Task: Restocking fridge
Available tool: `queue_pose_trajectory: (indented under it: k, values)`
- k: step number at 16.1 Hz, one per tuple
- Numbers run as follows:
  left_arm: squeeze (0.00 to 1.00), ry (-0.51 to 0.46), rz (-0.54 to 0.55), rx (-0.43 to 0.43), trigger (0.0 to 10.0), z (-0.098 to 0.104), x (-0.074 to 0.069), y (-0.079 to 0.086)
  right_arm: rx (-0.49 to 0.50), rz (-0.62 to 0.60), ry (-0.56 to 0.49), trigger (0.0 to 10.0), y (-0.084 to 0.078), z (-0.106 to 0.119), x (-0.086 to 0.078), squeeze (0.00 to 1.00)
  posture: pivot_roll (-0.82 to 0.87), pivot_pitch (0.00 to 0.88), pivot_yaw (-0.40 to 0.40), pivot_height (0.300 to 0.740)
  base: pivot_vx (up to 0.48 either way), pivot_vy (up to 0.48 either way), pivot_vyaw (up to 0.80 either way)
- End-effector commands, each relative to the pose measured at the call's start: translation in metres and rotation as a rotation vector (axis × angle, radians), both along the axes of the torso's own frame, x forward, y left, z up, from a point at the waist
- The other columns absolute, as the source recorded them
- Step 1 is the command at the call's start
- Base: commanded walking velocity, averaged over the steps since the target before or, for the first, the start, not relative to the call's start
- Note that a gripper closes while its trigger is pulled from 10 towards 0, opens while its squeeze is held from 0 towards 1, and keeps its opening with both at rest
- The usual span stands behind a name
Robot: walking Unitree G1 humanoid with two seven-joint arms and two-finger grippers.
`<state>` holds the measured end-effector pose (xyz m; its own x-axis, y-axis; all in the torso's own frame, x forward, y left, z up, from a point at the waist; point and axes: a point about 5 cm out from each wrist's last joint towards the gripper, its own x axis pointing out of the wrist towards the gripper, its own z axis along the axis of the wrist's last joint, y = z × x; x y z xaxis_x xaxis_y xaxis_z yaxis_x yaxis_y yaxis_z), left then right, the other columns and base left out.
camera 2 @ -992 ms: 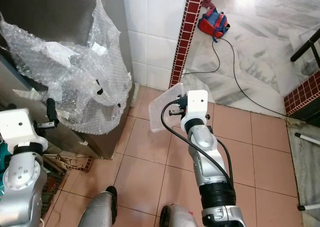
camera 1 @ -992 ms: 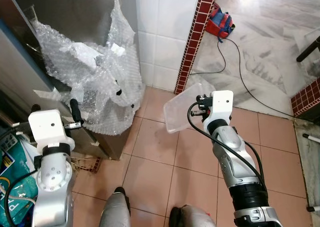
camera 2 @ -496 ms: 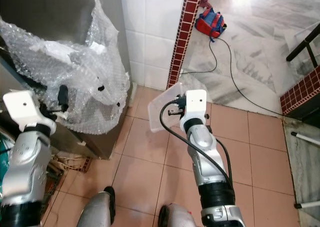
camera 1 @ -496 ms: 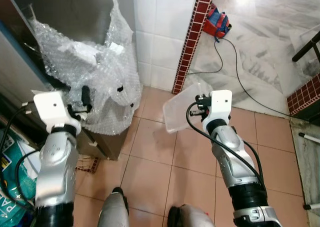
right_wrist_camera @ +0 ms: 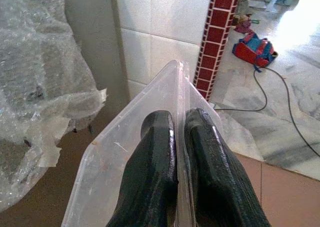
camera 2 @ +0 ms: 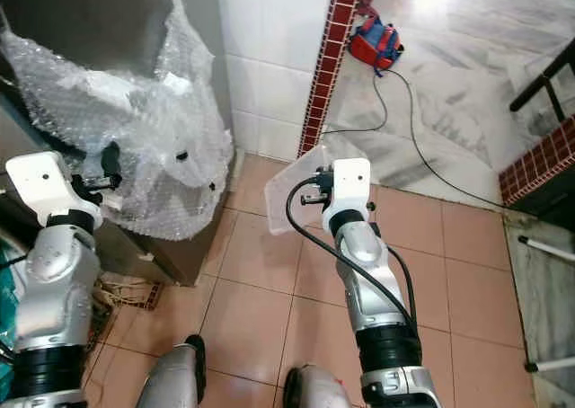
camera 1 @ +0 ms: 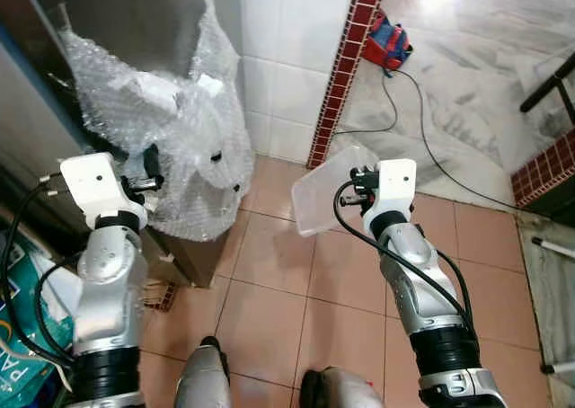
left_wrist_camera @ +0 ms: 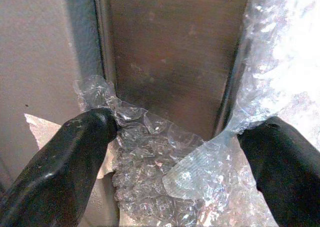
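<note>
We found the right gripper (right_wrist_camera: 177,137) clenched on a clear plastic tray (camera 1: 325,190), edge-on, at our 1 o'clock above the floor; light, stiff, slippery, so rim grip suits; left gripper (left_wrist_camera: 175,162) spread around bubble wrap (camera 1: 162,120) at 10 o'clock.

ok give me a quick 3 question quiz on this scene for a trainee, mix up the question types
1. True or false: the right gripper is shut on a clear plastic tray.

2. Multiple choice: what lies between the spread fingers of the left gripper?
A. a red and blue bag
B. bubble wrap
C. a black cable

3. Fill in the blank: the bubble wrap hangs on the stainless steel ______, beside the white tiled wall.

Key
1. True: its two black fingers pinch the tray's rim.
2. B. The red and blue bag and the black cable lie off on the marble floor.
3. fridge
</note>
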<state>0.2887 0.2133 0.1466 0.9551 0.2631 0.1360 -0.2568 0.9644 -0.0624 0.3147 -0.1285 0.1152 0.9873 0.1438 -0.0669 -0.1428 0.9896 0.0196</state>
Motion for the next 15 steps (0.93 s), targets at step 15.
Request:
queue_pose_trajectory:
  k: [15]
  values:
    - [0.00, -0.004, 0.065, 0.088, 10.0, -0.010, -0.045, 0.006, -0.023, -0.020, 0.034, 10.0, -0.006, -0.010, -0.001, 0.00, 0.11, 0.168, -0.095, 0.740, 0.000, 0.000, 0.00]
